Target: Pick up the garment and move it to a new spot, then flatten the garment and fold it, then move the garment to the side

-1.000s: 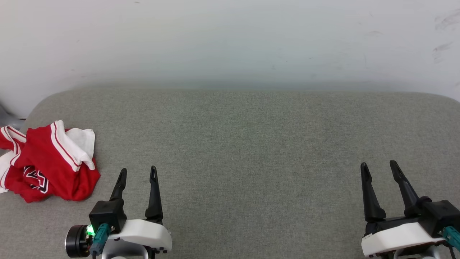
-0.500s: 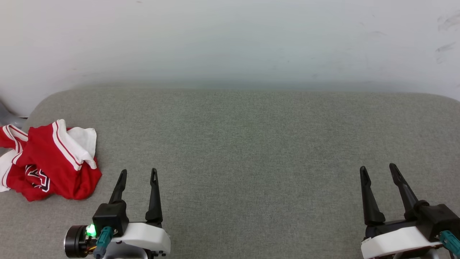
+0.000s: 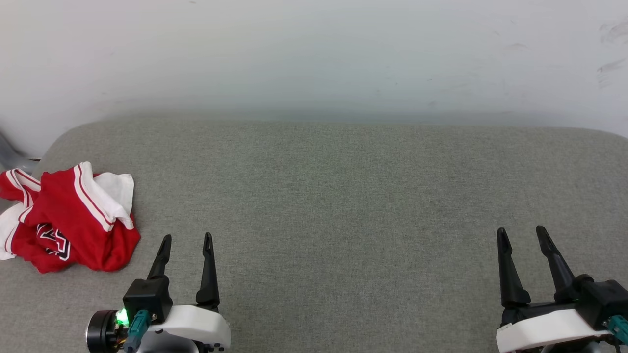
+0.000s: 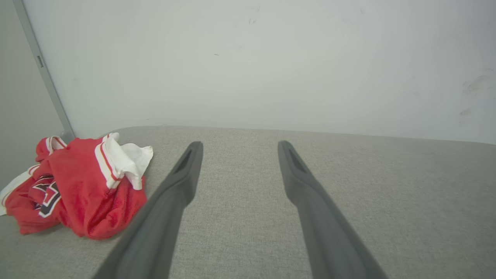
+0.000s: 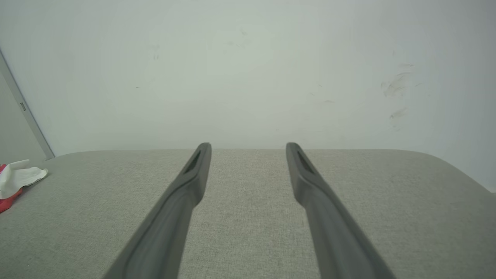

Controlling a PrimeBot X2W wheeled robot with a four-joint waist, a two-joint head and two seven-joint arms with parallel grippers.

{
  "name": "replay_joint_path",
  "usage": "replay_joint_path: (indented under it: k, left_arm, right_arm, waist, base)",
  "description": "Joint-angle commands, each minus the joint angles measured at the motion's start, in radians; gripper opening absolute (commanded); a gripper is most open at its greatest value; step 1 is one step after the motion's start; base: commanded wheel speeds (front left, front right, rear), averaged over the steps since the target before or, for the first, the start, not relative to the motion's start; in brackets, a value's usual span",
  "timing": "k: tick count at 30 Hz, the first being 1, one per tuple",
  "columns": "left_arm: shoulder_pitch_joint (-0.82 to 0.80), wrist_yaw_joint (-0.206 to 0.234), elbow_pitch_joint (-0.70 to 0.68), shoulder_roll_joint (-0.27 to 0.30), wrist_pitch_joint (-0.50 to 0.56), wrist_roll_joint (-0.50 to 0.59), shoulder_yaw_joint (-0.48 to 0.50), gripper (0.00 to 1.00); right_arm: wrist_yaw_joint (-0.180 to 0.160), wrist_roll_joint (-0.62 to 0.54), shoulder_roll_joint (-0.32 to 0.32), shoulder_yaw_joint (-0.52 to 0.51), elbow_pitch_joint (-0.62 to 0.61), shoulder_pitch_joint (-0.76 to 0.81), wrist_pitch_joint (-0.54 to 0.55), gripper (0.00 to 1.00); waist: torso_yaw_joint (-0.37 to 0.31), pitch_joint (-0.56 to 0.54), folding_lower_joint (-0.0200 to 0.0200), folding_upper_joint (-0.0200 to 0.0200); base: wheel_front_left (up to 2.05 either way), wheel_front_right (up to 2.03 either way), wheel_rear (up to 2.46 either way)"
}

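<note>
The garment (image 3: 68, 220) is a crumpled red jersey with white sleeves and striped trim, lying in a heap at the far left of the grey cushioned surface (image 3: 333, 196). In the left wrist view the garment (image 4: 81, 190) sits left of the fingers; in the right wrist view only a corner of the garment (image 5: 15, 180) peeks in at the left edge. My left gripper (image 3: 187, 239) hovers open just right of the heap, nothing between its fingers. At the lower right my right gripper (image 3: 521, 230) is open too, far from the cloth.
A pale wall (image 3: 314, 59) rises right behind the cushion's rounded back edge. A grey metal strip (image 4: 46, 77) runs up the wall's left corner. Bare fabric stretches between the two grippers.
Both grippers have sunk slightly lower in the head view, and the picture has shifted a little. The garment lies as before.
</note>
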Motion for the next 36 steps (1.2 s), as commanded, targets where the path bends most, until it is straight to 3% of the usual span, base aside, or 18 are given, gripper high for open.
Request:
replay_joint_path:
  k: [1, 18, 36]
  left_arm:
    - [0.006, -0.003, 0.002, -0.002, -0.008, -0.003, 0.001, 1.0]
    - [-0.007, 0.009, 0.014, -0.002, -0.008, 0.001, -0.004, 1.0]
    - [-0.003, 0.028, 0.014, -0.002, -0.007, -0.003, 0.018, 1.0]
  right_arm:
    - [-0.001, 0.001, 0.001, 0.0, 0.004, 0.006, -0.003, 1.0]
    - [-0.001, -0.017, 0.001, 0.004, 0.001, 0.009, -0.003, 1.0]
    - [-0.001, -0.042, 0.001, 0.02, -0.011, 0.02, -0.003, 1.0]
  waist:
    - [0.0, 0.0, 0.0, 0.0]
    - [0.028, 0.0, 0.0, 0.0]
    - [0.207, 0.01, 0.0, 0.0]
  base:
    - [0.0, 0.0, 0.0]
    - [0.0, 0.0, 0.0]
    - [0.0, 0.0, 0.0]
